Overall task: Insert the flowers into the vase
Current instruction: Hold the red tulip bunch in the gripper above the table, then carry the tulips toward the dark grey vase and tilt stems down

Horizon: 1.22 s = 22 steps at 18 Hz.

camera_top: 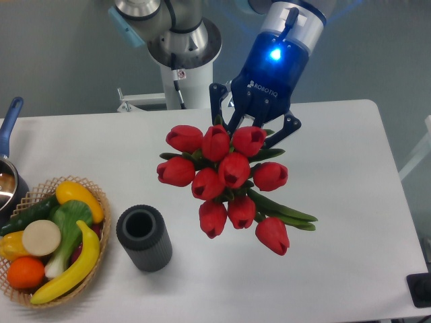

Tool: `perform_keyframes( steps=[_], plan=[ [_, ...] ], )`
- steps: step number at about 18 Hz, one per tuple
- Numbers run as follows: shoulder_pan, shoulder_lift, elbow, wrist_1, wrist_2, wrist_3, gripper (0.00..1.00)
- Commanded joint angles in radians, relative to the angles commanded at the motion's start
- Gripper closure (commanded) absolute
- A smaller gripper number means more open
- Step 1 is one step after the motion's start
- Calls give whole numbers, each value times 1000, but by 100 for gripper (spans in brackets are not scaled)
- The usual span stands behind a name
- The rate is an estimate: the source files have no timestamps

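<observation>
Gripper [252,131] jaws closed on flowers [225,178], held above counter [350,202], right of vase [144,237]; blooms faced camera, stems hidden, so could miss narrow mouth

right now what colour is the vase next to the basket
Dark grey with ribbed sides, seen in the fixed camera view: the vase.

Wicker basket [101,202] of plastic produce; blue-handled pot [8,178] behind it.
</observation>
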Motion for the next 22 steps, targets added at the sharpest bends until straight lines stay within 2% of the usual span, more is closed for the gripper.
perform_keyframes(
  steps=[4, 7, 11, 14, 16, 22],
  plan=[
    [-23, -24, 14, 8, -2, 8, 71],
    [-70, -72, 31, 57, -35, 8, 72],
    [-135, -106, 31, 101, -43, 23, 72],
    [-160, -141, 23, 110, -90, 89, 72],
    [-175, -164, 5, 110, -136, 181, 72],
    [-195, -175, -47, 112, -241, 305, 72]
  ],
)
